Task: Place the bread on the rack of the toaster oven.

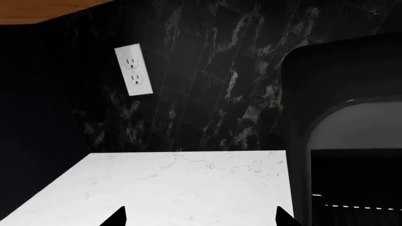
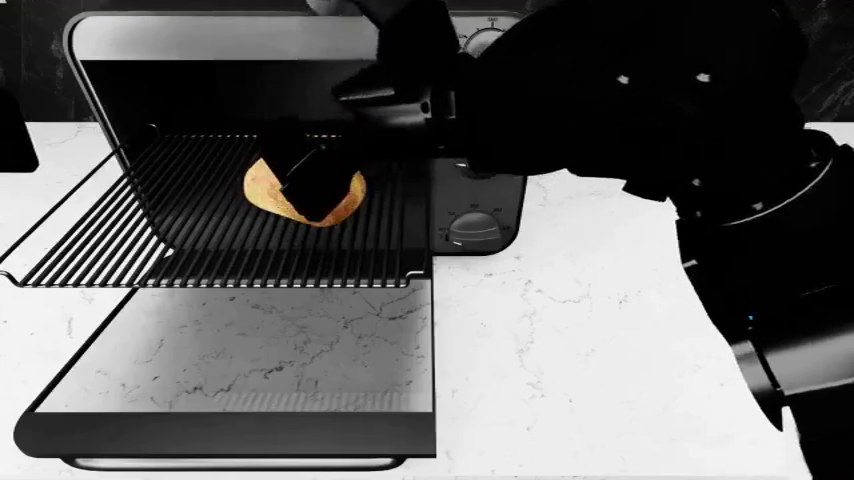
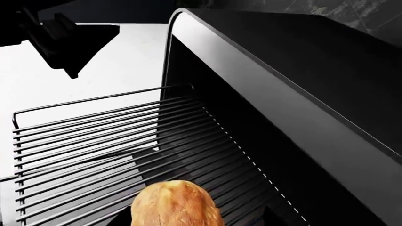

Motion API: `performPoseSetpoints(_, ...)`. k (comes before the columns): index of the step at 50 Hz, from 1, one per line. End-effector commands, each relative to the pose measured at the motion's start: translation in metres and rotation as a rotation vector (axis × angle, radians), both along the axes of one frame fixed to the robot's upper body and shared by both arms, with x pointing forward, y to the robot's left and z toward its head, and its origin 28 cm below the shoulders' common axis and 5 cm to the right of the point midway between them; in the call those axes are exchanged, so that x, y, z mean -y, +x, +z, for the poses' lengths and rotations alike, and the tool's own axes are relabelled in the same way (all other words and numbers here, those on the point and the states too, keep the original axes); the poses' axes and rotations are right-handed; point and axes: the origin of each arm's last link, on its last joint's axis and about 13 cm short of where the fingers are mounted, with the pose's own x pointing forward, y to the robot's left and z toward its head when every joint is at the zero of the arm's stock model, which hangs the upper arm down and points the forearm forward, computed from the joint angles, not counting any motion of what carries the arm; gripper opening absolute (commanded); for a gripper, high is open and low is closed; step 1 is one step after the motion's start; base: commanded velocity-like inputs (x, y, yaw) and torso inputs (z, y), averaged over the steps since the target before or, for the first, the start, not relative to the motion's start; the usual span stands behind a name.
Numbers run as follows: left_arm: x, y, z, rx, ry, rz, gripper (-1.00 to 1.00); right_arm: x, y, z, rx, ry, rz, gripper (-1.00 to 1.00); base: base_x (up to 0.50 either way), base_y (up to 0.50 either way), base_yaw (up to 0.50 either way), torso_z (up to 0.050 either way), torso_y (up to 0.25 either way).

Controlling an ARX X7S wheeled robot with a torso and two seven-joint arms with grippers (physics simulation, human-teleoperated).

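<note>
The bread (image 2: 304, 195) sits over the middle of the rack (image 2: 200, 250), which is pulled out of the oven (image 2: 267, 60) above the dropped door (image 2: 227, 360). The right gripper (image 2: 310, 178) reaches down onto it from above, its dark fingers straddling the roll; whether they grip it or have let go, the pictures do not show. In the right wrist view the bread (image 3: 176, 205) lies low over the bars (image 3: 94, 155).

The roll is probably light, with a stiff crust that dents or flakes under a hard squeeze. Its bumpy skin should give fair grip, best taken across the widest part. Being roundish, it may rock on the thin bars.

The rack's raised rim guards only the sides. The oven's roof hangs close behind the arm, so straight up and toward the robot looks like the freest way out.

The left gripper (image 1: 201, 219) stands open and empty over bare counter (image 1: 169, 183), beside the oven's side.
</note>
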Motion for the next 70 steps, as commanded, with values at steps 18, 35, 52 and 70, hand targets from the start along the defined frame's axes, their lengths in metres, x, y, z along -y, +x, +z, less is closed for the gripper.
performPoseSetpoints(18, -0.005, -0.007, 0.008, 0.031, -0.021, -0.012, 1.0, 0.051, -0.054, 0.015, 0.211, 0.149, -0.239, 1.0, 0.0, 0.0, 0.0, 0.0, 0.0)
performPoseSetpoints(35, 0.004, -0.025, 0.05, 0.06, -0.013, -0.035, 1.0, 0.088, -0.054, 0.032, 0.254, 0.131, -0.561, 1.0, 0.0, 0.0, 0.0, 0.0, 0.0)
performPoseSetpoints(52, 0.014, -0.033, 0.077, 0.064, -0.005, -0.101, 1.0, 0.122, -0.087, 0.051, 0.322, 0.035, -0.872, 1.0, 0.0, 0.0, 0.0, 0.0, 0.0)
performPoseSetpoints(70, 0.022, -0.029, 0.092, 0.079, 0.039, -0.115, 1.0, 0.142, -0.075, 0.063, 0.322, 0.099, -1.006, 1.0, 0.0, 0.0, 0.0, 0.0, 0.0)
